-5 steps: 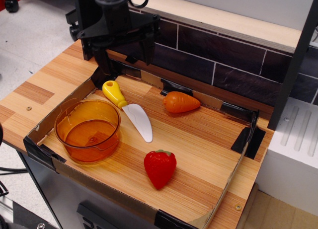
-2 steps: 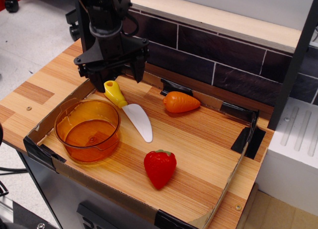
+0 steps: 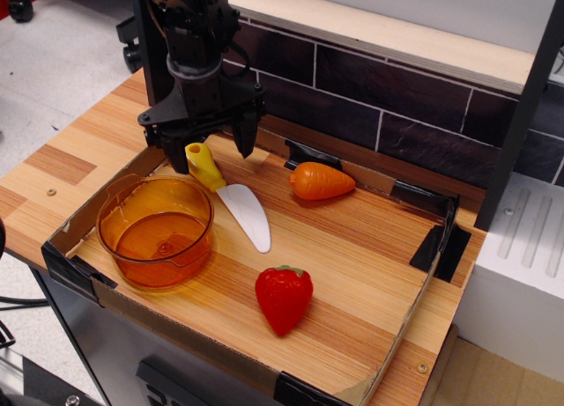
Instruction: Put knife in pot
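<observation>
From my station I see the claw [image 3: 210,151] hanging at the far left corner of the desk [image 3: 370,247], its two dark fingers [image 3: 243,135] spread apart with the top end of a knife handle between them. The knife [image 3: 227,195] lies flat on the desk directly under that gap: the top end of its yellow handle sits between the two fingers, closer to the left one, and I cannot tell whether either finger touches it. From the handle the white blade runs away from the claw, slanting toward the front right, its rounded tip well clear of the fingers. Taking the knife as my landmark, the pot [image 3: 156,231] stands just to its left and a little nearer the front edge, upright and with nothing inside it; its rim comes close to the handle and the base of the blade, though I read a thin strip of bare wood between them. An orange carrot [image 3: 322,180] lies to the right of the knife, about level with the handle and apart from it. A red strawberry [image 3: 284,298] sits in front of the blade tip and slightly right, also apart. A low cardboard border [image 3: 84,214] with black tape at the corners [image 3: 441,247] rings the wooden surface that carries all of these.
</observation>
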